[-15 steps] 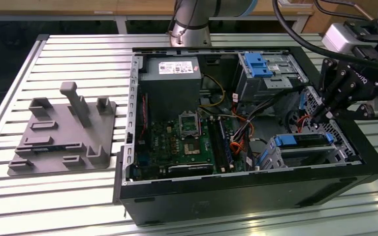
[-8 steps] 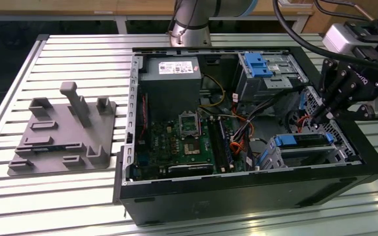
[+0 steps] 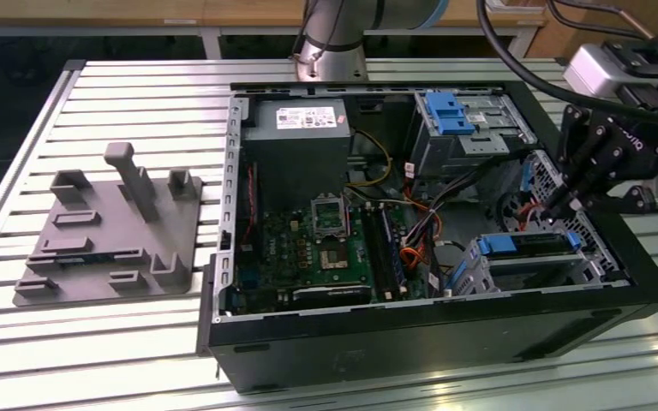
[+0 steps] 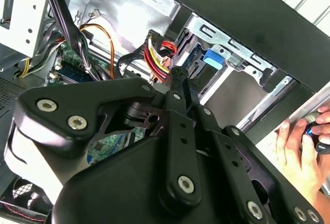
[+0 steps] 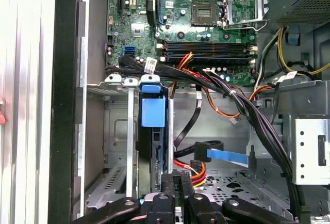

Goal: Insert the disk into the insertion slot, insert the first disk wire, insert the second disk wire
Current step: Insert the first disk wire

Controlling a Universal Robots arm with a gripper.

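1. Black matte gripper point(image 4: 178, 72) links, studded with silver screws, sit closest to the lens in both wrist views.
2. Its jaws stand closed, the slim fingers close together with a small gap. Whether a wire is pinched between them is hidden.
3. The tip is just beside a bundle of red, yellow and orange wires point(image 5: 195, 168), near a flat blue cable point(image 5: 227, 155).
4. The disk point(image 5: 153, 105), in its glossy blue plastic carrier, sits inside the slot point(image 5: 119, 136), a bare sheet-metal cage with punched walls. The cage hides most of the disk, and the blue handle end shows.
5. In the exterior view the black case point(image 3: 421, 342) lies open on a ribbed metal table point(image 3: 112, 342), with a grey moulded fixture point(image 3: 112, 231) toward the exterior view's left.
6. A hand point(image 4: 301, 141), cut off at the frame edge, is outside the case, and what it holds is hard to make out.
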